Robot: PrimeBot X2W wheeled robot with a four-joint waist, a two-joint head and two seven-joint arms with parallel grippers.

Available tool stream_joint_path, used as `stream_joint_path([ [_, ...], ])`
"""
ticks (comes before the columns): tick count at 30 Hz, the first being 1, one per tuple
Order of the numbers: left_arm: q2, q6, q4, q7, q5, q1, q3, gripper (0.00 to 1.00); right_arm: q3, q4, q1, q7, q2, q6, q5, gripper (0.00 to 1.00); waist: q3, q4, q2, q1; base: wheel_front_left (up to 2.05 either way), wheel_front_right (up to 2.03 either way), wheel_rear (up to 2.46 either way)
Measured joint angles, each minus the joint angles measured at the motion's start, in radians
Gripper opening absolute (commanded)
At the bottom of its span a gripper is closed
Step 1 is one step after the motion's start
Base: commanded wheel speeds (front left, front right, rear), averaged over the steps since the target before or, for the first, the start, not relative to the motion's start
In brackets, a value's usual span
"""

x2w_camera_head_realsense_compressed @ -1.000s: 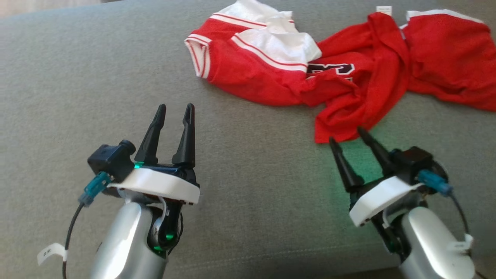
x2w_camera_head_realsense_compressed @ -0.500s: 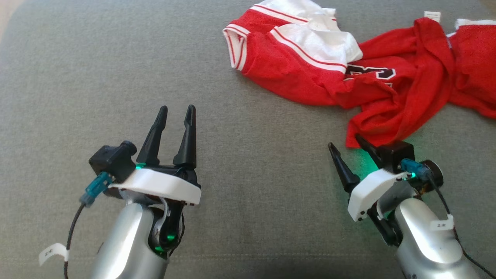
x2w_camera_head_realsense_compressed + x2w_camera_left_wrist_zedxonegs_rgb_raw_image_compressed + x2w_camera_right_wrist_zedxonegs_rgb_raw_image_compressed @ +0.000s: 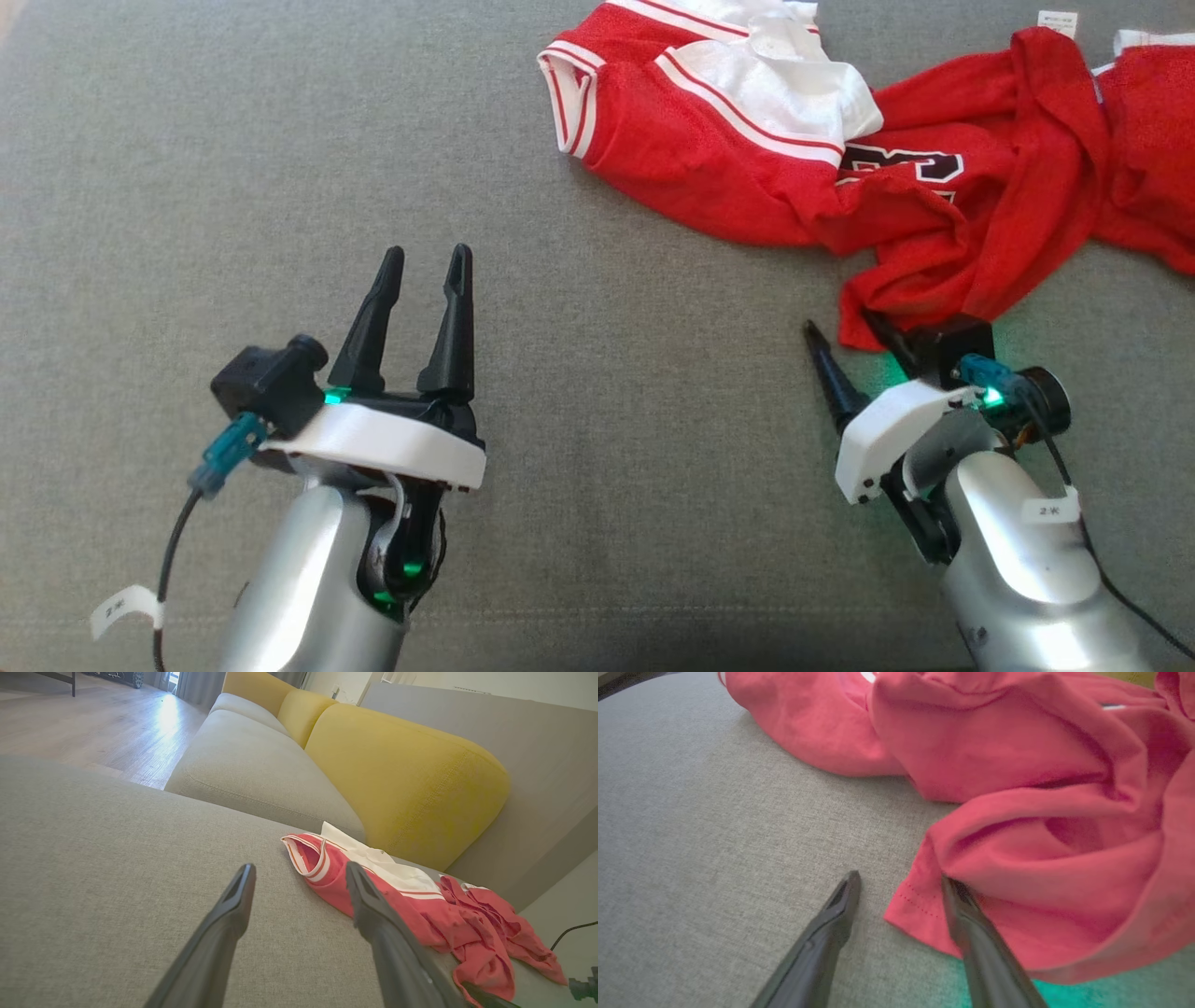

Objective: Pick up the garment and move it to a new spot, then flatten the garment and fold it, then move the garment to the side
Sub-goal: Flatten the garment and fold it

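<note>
Right end effector [image 3: 842,325] has crept down, fingers spread, touching the red jersey [image 3: 709,168] hem; left end effector [image 3: 425,252] spread above the grey sofa [image 3: 187,187].

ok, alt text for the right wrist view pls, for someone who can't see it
The open right hand straddles the hemmed corner of a crumpled red garment lying on a grey cushion, and has not yet closed on the cloth. Green light tints the cushion at the lower right.
</note>
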Motion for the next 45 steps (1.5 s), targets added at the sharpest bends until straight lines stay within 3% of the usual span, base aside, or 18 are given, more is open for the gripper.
stream_joint_path([
  [9,0.000,-0.001,0.005,0.000,0.003,0.000,0.017,1.00,0.037,0.010,-0.003,0.004,-0.009,0.000,0.006,0.00,-0.011,-0.047,0.0000,0.0000,0.00,0.00,0.00],
  [16,0.000,-0.011,0.009,0.000,0.030,0.000,0.049,1.00,0.081,-0.079,0.083,0.069,-0.132,0.000,0.063,0.00,-0.032,-0.131,0.0000,0.0000,0.00,0.00,0.00],
  [22,0.000,-0.024,0.011,0.000,0.037,0.000,0.065,1.00,0.055,-0.162,0.182,0.144,-0.253,0.000,0.085,0.00,-0.038,-0.210,0.0000,0.0000,0.00,0.00,0.00],
  [32,0.000,-0.025,0.022,0.000,0.054,-0.032,0.052,1.00,0.034,-0.212,0.244,0.238,-0.293,0.000,0.128,0.00,-0.030,-0.264,0.0000,0.0000,0.00,0.00,0.00],
  [33,0.000,-0.026,0.026,0.000,0.054,-0.036,0.048,1.00,0.030,-0.215,0.249,0.236,-0.293,0.000,0.131,0.17,-0.029,-0.265,0.0000,0.0000,0.00,0.00,0.00],
  [34,0.000,-0.032,0.030,0.000,0.058,-0.038,0.046,1.00,0.022,-0.219,0.252,0.225,-0.291,0.000,0.131,1.00,-0.027,-0.266,0.0000,0.0000,0.00,0.00,0.00],
  [45,-0.001,-0.041,0.126,0.000,0.160,-0.167,0.045,1.00,-0.085,-0.367,0.216,0.024,-0.126,0.000,0.150,1.00,0.008,-0.315,0.0000,0.0000,0.00,0.00,0.00],
])
